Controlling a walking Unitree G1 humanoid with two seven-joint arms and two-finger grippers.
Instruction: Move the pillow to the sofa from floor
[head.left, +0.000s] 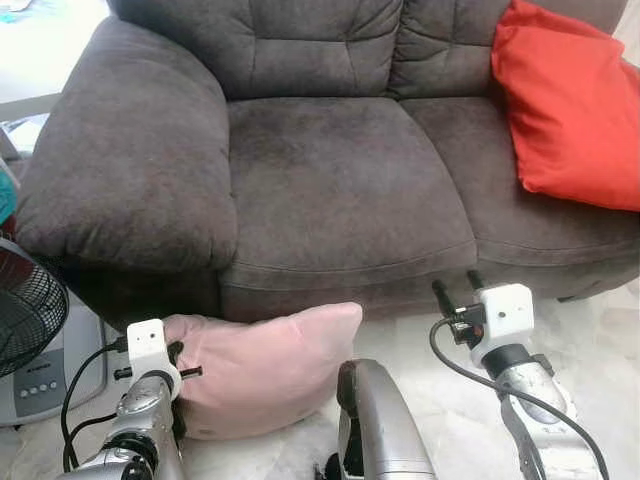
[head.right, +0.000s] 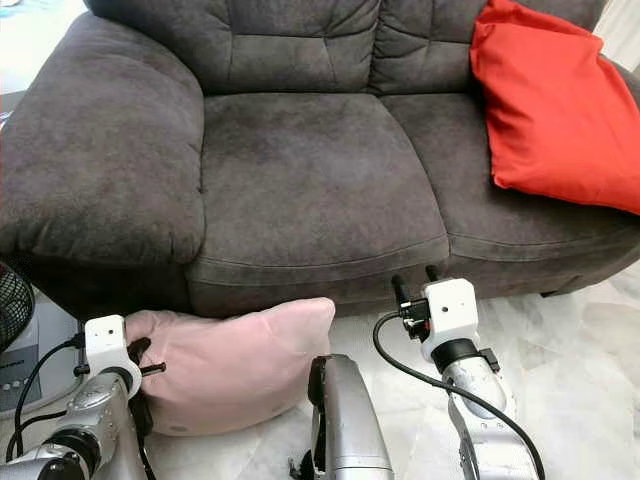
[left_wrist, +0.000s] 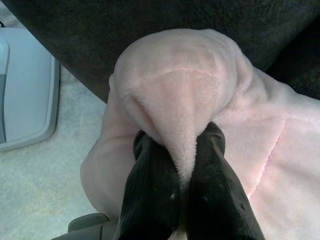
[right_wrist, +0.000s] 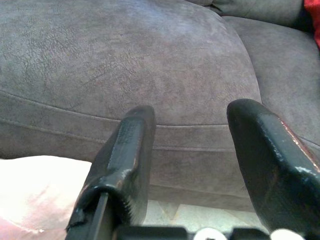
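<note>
A soft pink pillow (head.left: 265, 365) lies on the floor against the front of the dark grey sofa (head.left: 340, 180). My left gripper (left_wrist: 180, 145) is shut on the pillow's left corner (left_wrist: 175, 95), the plush fabric pinched between its two black fingers (left_wrist: 150, 185). My right gripper (head.left: 456, 286) hovers open to the right of the pillow, in front of the sofa's seat edge, nothing between its fingers (right_wrist: 132, 150). The sofa's left seat cushion (head.right: 310, 180) is bare.
A red cushion (head.left: 570, 105) leans on the sofa's right seat. A black fan (head.left: 25, 310) and a white appliance base (head.left: 50, 375) stand at the left beside the sofa arm. Pale marble floor (head.left: 600, 330) lies in front.
</note>
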